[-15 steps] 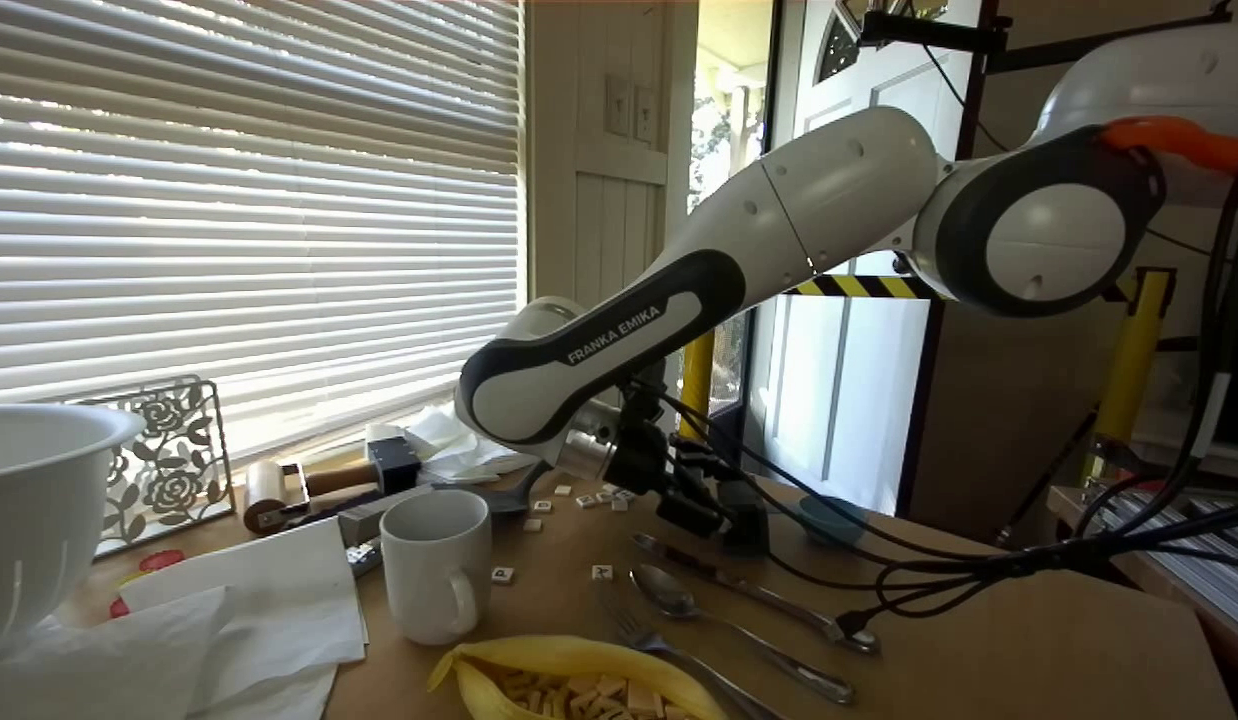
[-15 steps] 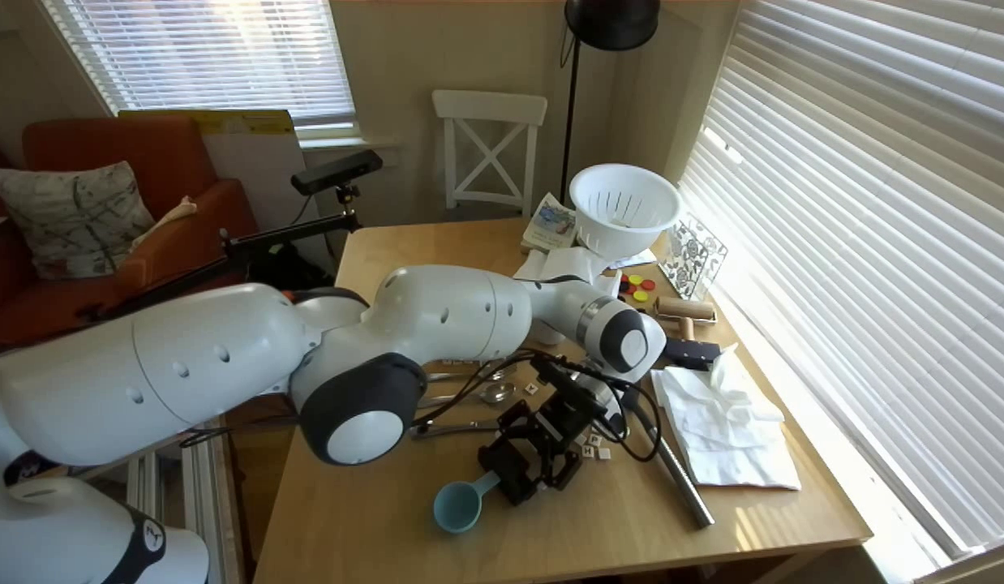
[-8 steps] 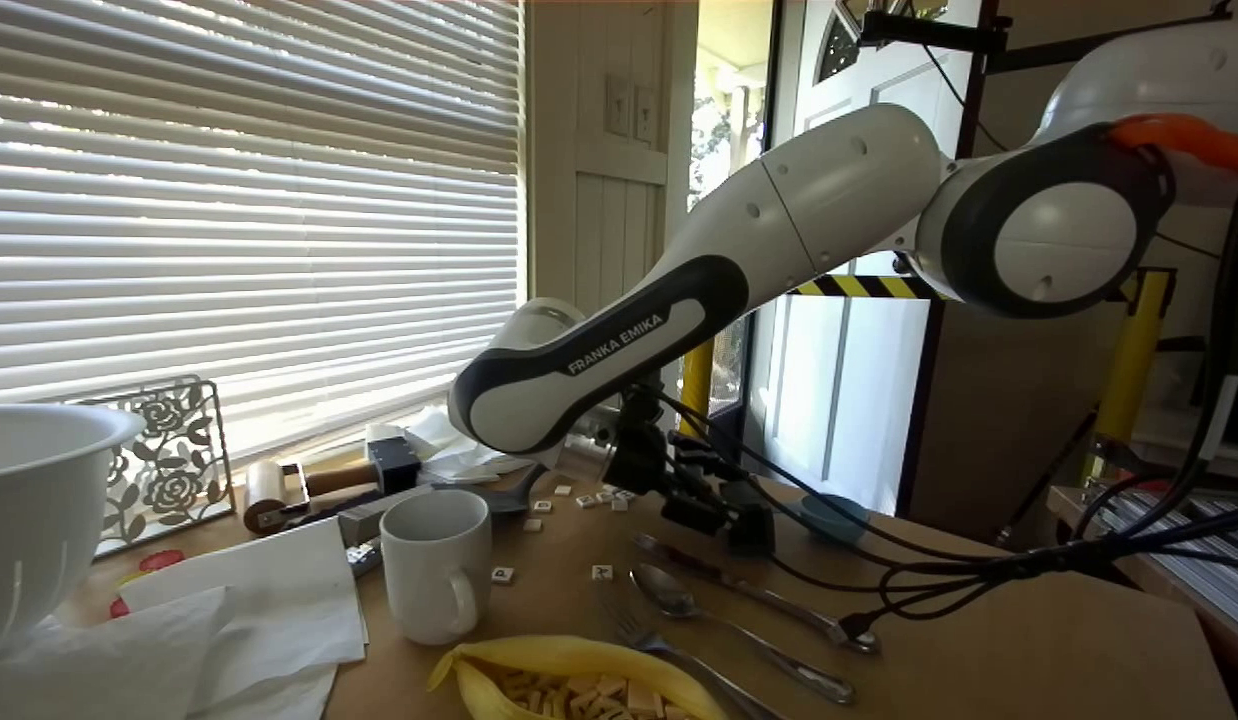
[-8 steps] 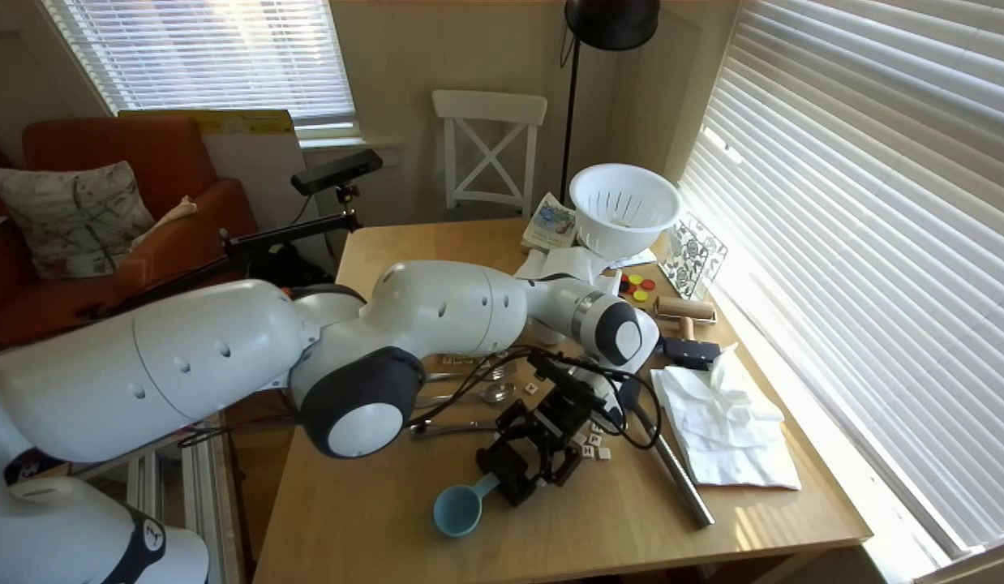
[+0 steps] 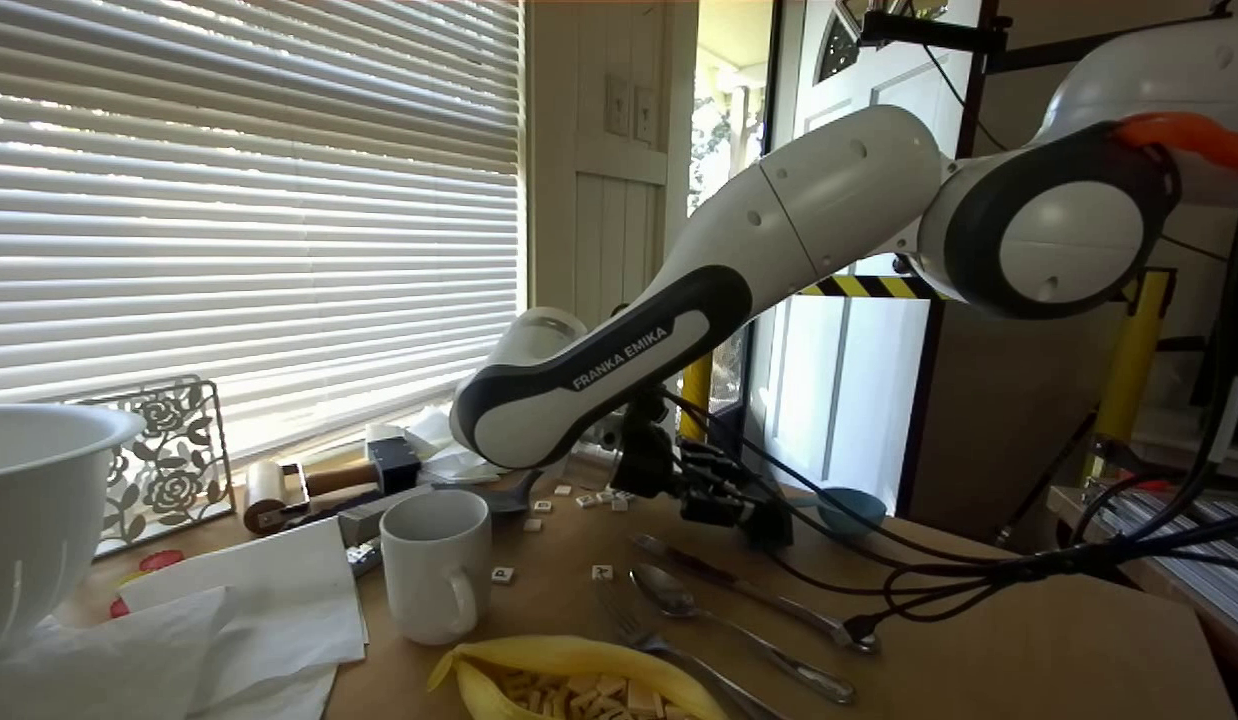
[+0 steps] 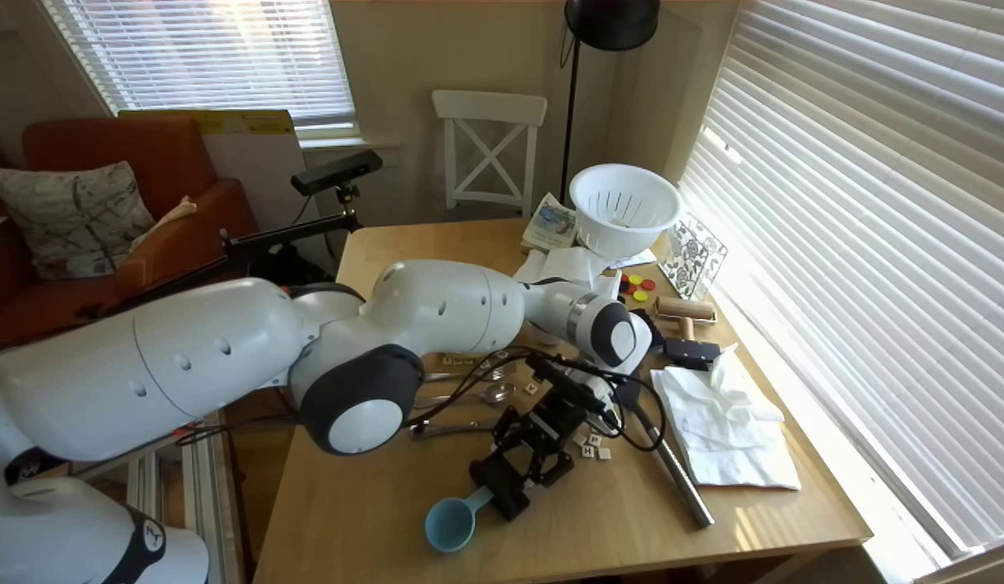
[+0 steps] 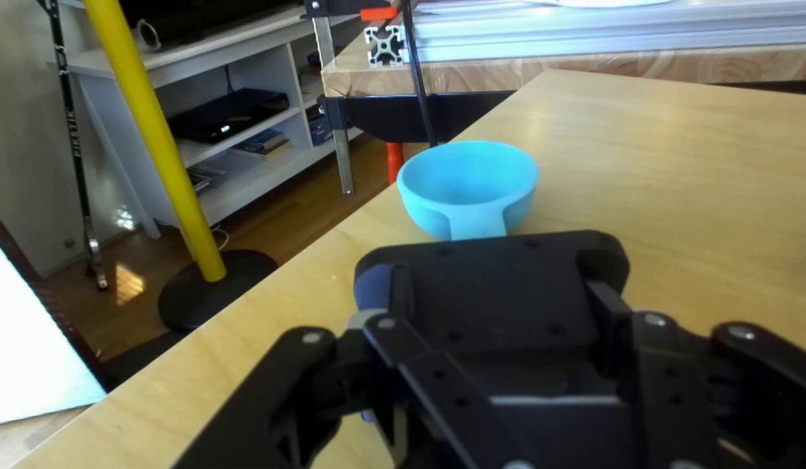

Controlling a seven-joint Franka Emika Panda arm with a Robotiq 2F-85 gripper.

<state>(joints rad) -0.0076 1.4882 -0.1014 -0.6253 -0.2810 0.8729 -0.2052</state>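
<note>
A black block [image 7: 494, 273] with small holes in its face sits between the fingers of my gripper [image 7: 497, 296], which is shut on it. Just beyond the block is a blue scoop [image 7: 468, 179]. Its handle runs up to the block and goes out of sight behind it, so I cannot see how the two are joined. In both exterior views the block stays at the end of my gripper [image 6: 518, 480], with the scoop [image 6: 450, 525] sticking out past it, low over the wooden table. Whether the scoop touches the tabletop, I cannot tell.
A knife [image 5: 679, 559], a spoon [image 5: 669, 592] and a fork [image 5: 639, 632] lie near the gripper. Letter tiles [image 6: 588, 452] and a metal-handled tool [image 6: 687, 483] are close by. A white mug [image 5: 434, 575] and a yellow pouch [image 5: 569, 652] stand farther off. Cables hang from the arm.
My gripper has closed on the block. In the last half second gripper, block and scoop have shifted together slightly, away from the letter tiles, and the forearm has dipped a little.
</note>
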